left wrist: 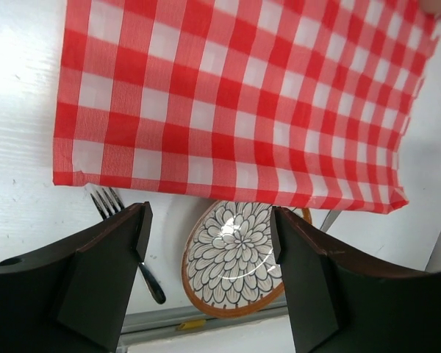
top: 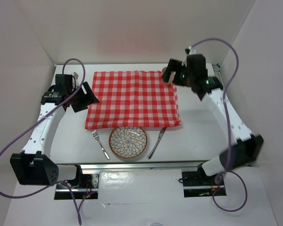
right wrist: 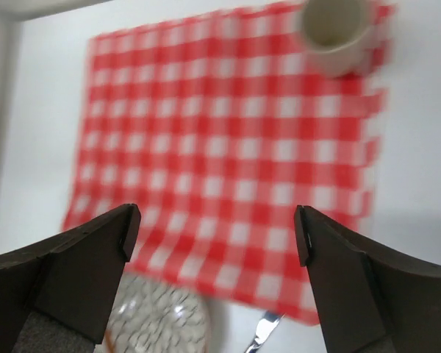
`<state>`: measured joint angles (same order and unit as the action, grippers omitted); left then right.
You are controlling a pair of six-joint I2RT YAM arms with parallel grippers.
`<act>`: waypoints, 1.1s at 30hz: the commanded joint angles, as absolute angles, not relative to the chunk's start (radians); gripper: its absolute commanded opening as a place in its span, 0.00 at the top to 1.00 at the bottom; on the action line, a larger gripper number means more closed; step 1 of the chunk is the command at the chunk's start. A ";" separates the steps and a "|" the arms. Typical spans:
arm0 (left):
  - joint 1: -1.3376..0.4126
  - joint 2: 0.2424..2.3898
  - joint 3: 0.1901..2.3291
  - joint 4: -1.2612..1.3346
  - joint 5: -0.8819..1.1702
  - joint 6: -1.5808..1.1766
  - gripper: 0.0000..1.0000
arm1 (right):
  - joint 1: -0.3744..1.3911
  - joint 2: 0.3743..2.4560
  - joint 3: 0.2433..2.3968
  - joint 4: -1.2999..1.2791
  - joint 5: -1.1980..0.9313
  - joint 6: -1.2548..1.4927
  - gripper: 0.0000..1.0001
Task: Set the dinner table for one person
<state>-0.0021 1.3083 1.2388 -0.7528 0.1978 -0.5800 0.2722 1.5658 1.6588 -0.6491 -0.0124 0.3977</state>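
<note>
left claw (left wrist: 209,220): fingers spread wide, nothing between; held above the left side of the cloth, tilted down toward the plate.
right claw (right wrist: 217,220): fingers spread wide too, nothing gripped; held above the far right corner of the cloth.
cup (right wrist: 336,33): cream, upright, open mouth up, on the cloth's far right corner; blurred in the wrist view.
cloth (top: 132,99): red-and-white check, lying flat, mid-table toward the back.
plate (top: 128,141): petal pattern, brown rim, on bare white just before the cloth's near hem; cannot tell whether touching it.
fork (top: 100,144): left of the plate, tines toward the cloth.
knife (top: 156,142): right of the plate, slanted, tip toward the cloth.
dinner table (top: 198,127): matte white, lying under all of the above, filling the floor of the booth.
rail (top: 141,165): silver, along the table's near edge, between the arm bases.
walls (top: 132,28): plain white panels at back and both sides.
</note>
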 commanded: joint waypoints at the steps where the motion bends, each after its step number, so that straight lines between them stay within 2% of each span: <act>1: -0.005 1.229 1.298 -0.770 0.164 -0.581 0.17 | 0.371 1.303 1.280 -0.533 -0.130 0.498 0.03; 3: -0.005 1.194 1.298 -0.770 0.164 -0.592 0.17 | 0.453 1.208 1.051 -0.474 -0.192 0.589 0.08; 6: -0.005 1.166 1.273 -0.758 0.164 -0.610 0.17 | 0.576 1.085 0.826 -0.408 -0.248 0.716 0.11; 9: -0.014 1.157 1.250 -0.747 0.175 -0.611 0.17 | 0.697 1.062 0.720 -0.325 -0.236 0.807 0.14; 14: -0.014 1.147 1.218 -0.747 0.184 -0.611 0.17 | 0.793 1.220 0.719 -0.252 -0.155 0.828 0.15; 20: -0.014 1.147 1.227 -0.747 0.184 -0.598 0.17 | 0.793 1.372 0.729 -0.144 -0.141 0.828 0.32; 25: -0.014 1.158 1.218 -0.747 0.184 -0.589 0.17 | 0.793 1.468 0.752 -0.104 -0.124 0.818 0.34; 31: -0.014 1.158 1.218 -0.747 0.184 -0.589 0.17 | 0.793 1.534 0.752 -0.052 -0.155 0.808 0.42; 33: -0.014 1.158 1.218 -0.747 0.184 -0.589 0.17 | 0.793 1.558 0.742 -0.041 -0.155 0.818 0.49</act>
